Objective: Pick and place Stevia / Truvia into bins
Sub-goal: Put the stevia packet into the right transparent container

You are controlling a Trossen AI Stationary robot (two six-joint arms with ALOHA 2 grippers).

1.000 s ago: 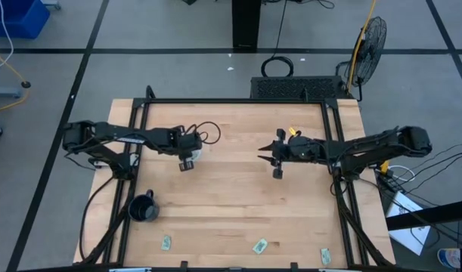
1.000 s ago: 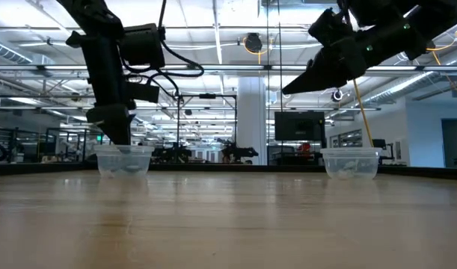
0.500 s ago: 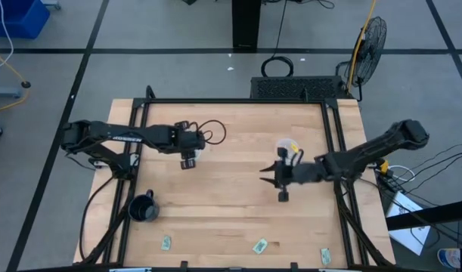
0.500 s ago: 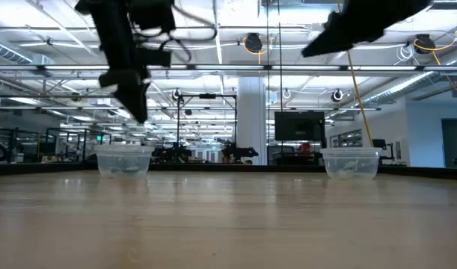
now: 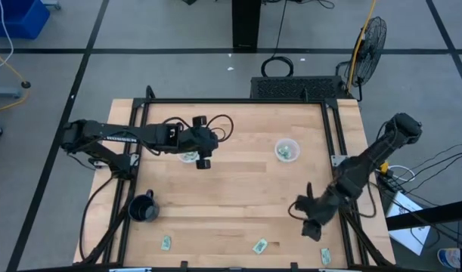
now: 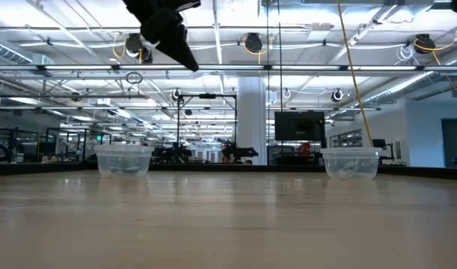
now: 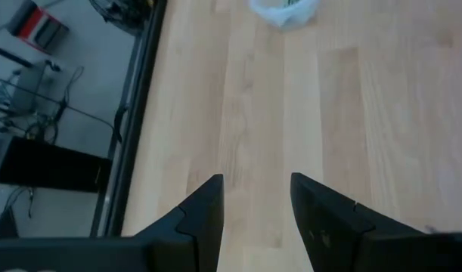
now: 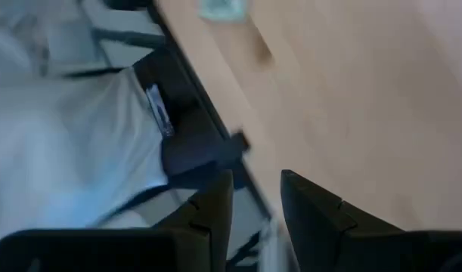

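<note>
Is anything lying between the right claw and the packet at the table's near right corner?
Nothing visible. The right claw is part open, raised and still short of the corner packet, with only bare wood between them.

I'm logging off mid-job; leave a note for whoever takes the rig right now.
Left pincer: open, empty, raised beside the left cup.
Right pincer: part open, empty, near the table's front right, raised and still short of the corner packet.
Cups: the left one is partly under the left arm; the right cup stands free. Both hold green packets.
Loose packets on the front edge: one at front left, one at front middle, one at the right corner. The black mug is not a bin.
Left to do: bin those three; the right arm looks best placed for the corner one.
</note>
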